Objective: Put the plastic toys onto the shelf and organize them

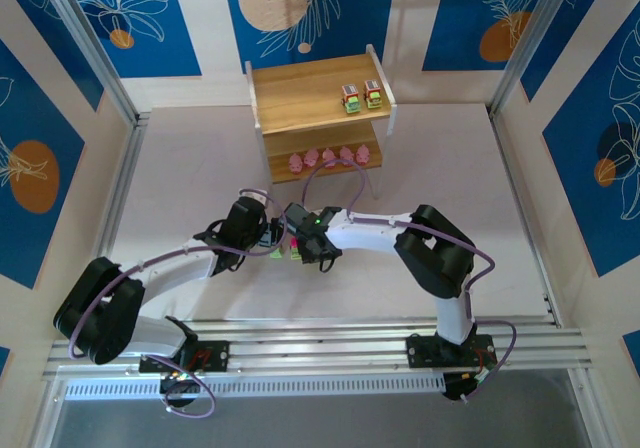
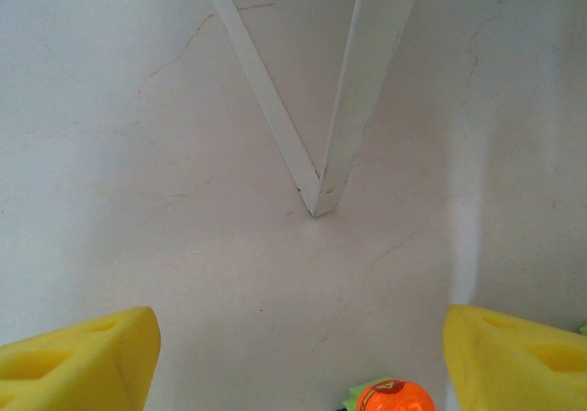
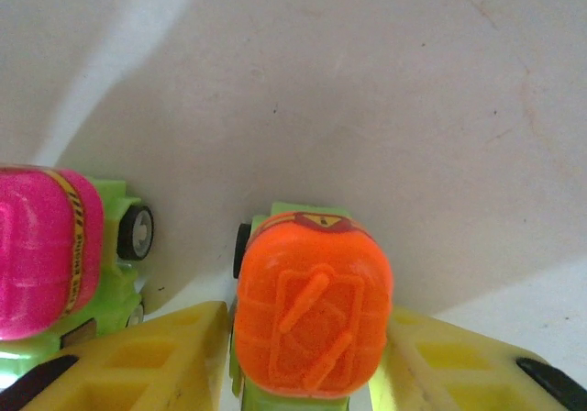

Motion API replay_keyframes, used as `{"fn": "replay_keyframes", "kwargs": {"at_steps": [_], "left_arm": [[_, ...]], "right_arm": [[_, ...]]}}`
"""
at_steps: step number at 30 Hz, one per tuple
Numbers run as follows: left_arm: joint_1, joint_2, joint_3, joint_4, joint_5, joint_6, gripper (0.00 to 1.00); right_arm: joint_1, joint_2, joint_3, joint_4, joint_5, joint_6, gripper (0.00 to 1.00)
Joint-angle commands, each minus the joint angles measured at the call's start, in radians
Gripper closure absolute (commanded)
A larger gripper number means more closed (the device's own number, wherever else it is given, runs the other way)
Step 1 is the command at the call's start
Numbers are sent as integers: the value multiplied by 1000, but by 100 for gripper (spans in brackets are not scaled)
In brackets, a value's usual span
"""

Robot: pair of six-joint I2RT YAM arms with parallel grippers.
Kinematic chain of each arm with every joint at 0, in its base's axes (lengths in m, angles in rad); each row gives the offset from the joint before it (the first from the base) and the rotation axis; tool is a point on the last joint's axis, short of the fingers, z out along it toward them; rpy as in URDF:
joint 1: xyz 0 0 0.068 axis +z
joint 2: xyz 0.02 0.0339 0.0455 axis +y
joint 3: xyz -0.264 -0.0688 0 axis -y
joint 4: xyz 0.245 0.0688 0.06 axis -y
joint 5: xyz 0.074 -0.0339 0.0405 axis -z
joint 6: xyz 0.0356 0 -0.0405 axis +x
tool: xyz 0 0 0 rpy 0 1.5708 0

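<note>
Shelf (image 1: 318,93): wooden, two tiers, white frame; stands at the far middle of the table (image 1: 180,188).
Top tier: two green cars (image 1: 350,99) side by side near the right end.
Lower tier: five pink figures (image 1: 329,156) in a row along the front.
Orange-topped car (image 3: 312,315): green body, on the table's middle, well short of the shelf; sits between the right gripper's yellow fingers (image 3: 156,361), not yet closed on it.
Pink-topped car (image 3: 46,255): green body, black wheel, on the table just left of the orange-topped car in the right wrist view, outside the fingers.
Right gripper (image 1: 300,243): part open around the orange-topped car, low over the table.
Left gripper (image 2: 298,338): jaws released and spread wide, over bare table, just beside the right gripper; faces a white shelf leg (image 2: 362,90).
Orange top (image 2: 393,397): round, green beneath, at the lower edge of the left wrist view between the fingers; which car, I cannot tell.
</note>
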Motion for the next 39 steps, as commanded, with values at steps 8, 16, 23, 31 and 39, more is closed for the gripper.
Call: {"fn": "replay_keyframes", "kwargs": {"at_steps": [8,16,23,31,39], "left_arm": [[17,-2,2,2,-4,-19,20],[21,-2,2,2,1,-21,20],[21,-1,0,5,3,-22,20],[21,5,2,11,23,-19,20],[23,20,3,20,46,-17,20]], "right_arm": [[-24,27,44,1,14,-20,59],[-26,31,45,-4,10,-26,69],[-24,-7,31,-22,22,-42,73],[-24,-106,28,-76,38,-82,75],[-25,-201,37,-134,54,-106,75]]}}
